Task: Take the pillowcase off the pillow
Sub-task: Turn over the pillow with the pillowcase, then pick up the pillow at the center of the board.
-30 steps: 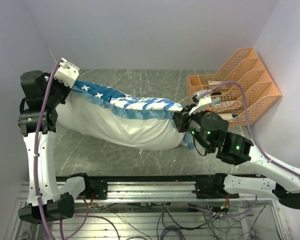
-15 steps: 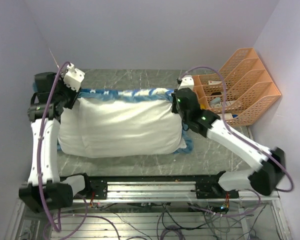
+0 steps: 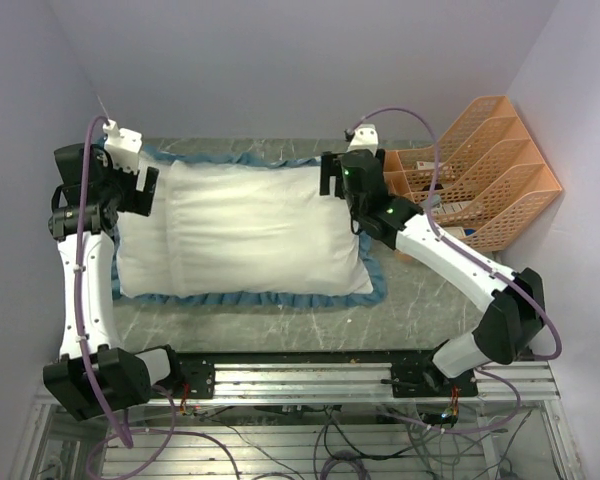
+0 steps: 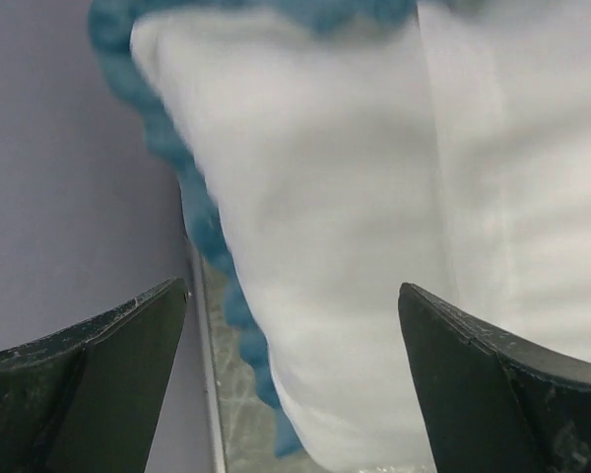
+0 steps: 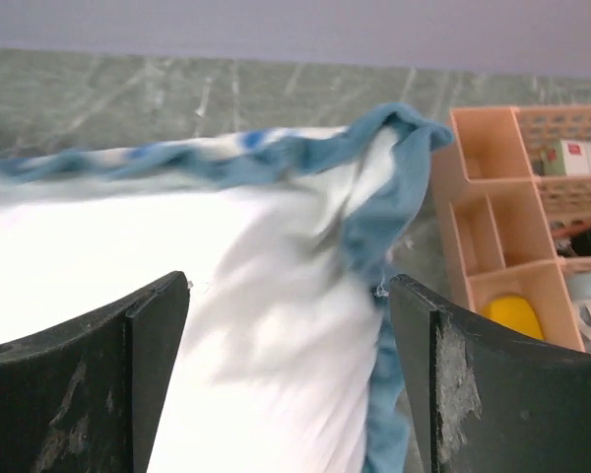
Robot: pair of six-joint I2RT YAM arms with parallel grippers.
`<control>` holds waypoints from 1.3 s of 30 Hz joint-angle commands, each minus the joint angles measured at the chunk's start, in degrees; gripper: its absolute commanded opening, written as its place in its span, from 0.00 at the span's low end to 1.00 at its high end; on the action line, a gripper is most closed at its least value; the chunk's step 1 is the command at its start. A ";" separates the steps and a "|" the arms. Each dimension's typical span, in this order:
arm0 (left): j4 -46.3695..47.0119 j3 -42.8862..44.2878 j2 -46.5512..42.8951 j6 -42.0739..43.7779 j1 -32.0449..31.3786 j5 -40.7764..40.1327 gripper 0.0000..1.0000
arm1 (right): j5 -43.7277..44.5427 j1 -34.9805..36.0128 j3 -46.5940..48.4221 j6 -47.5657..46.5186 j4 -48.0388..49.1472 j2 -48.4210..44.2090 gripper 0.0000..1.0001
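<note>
pillowcase point(image 3: 270, 298) lies flat on the grey marble table point(image 3: 430, 290), its teal ruffle framing a plump white bulk, the pillow point(image 3: 265, 230), on all four sides. a straight seam crosses the white face near its left end; i cannot tell whether that face is the cover's plain side or bare cushion. the left gripper point(image 3: 148, 192) hangs at the far left corner with its jaws spread wide and nothing between them; its wrist view shows white cloth and ruffle below the parted fingers point(image 4: 98, 374). the right gripper point(image 3: 332, 180) sits at the far right corner, also spread apart and holding nothing, the blurred ruffled corner lying in front of it. an orange file rack point(image 3: 490, 170) stands to the right of the pillow.
</note>
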 commanded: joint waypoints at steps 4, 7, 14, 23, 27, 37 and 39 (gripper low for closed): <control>-0.98 -7.07 -0.40 -3.71 3.93 2.77 0.99 | 1.67 7.53 5.68 -6.72 2.48 6.01 0.85; -2.04 -8.78 0.02 -3.60 7.21 6.18 1.00 | -2.40 7.92 7.60 -7.63 3.13 8.89 0.86; -6.40 -10.84 8.23 -3.80 14.22 14.96 0.99 | -9.95 7.85 10.63 -7.83 2.51 14.74 0.87; -5.03 -5.29 24.32 -12.70 16.69 27.32 0.99 | -14.31 7.87 7.25 -7.43 4.47 15.40 0.87; -0.65 -3.68 27.18 -17.49 14.70 29.37 0.99 | -15.85 7.90 3.77 -6.91 5.98 14.86 0.87; -1.37 6.08 28.09 -17.72 5.09 26.02 0.07 | -20.40 7.08 1.99 -6.79 7.08 13.39 0.87; -1.48 10.56 25.12 -16.45 4.47 25.02 0.07 | -22.57 6.04 2.88 -5.97 7.07 12.69 0.87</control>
